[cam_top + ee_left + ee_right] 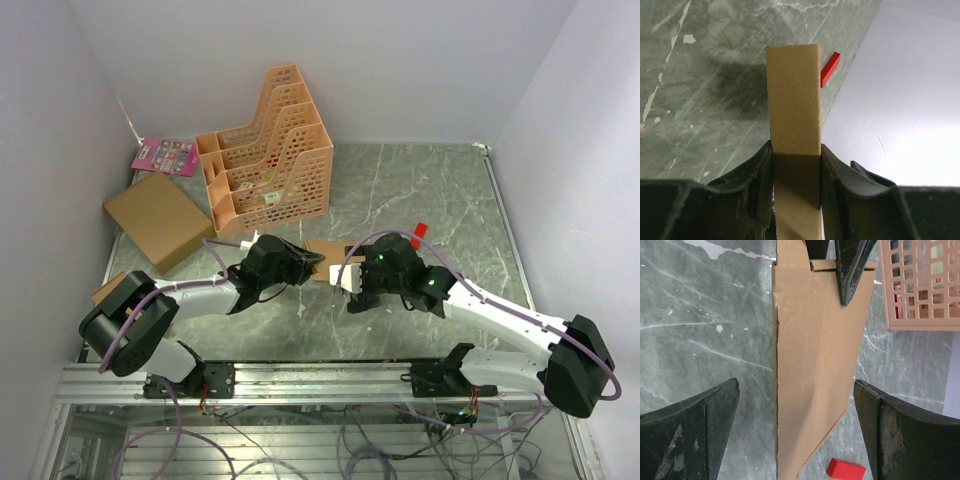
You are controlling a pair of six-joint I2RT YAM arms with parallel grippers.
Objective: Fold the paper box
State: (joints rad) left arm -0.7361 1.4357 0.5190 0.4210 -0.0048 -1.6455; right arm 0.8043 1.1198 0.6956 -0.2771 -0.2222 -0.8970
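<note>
Left end effector [795, 165]: clamped narrow on the paper box [793, 100], one dark finger [760, 185] pressed to each face of a thin brown cardboard panel. In the left wrist view the panel stood edge-on and rose straight up out of the grip.

Right end effector [796, 390]: spread wide, one finger on either side of the same sheet. A gap showed between each finger and the cardboard, so it held nothing. In the right wrist view the sheet ran lengthwise between the fingers, with a crease along its left edge and a notch at the far end. The left arm's fingertips pinched it there (the slit sat just beside them).

Paper box: near the middle of the desk [705, 315], between the two arms. Most of it was hidden under them in the top view, so I could not tell whether it rested on the desk or was lifted clear.

Red block [845, 469]: on the desk, close to the near corner of the sheet and apart from it.

Orange file rack [920, 285]: beyond the box, toward the back wall.

Flat cardboard box [158, 218]: at the left of the desk, beside the rack. A pink card [165, 155] lay behind it in the corner.
</note>
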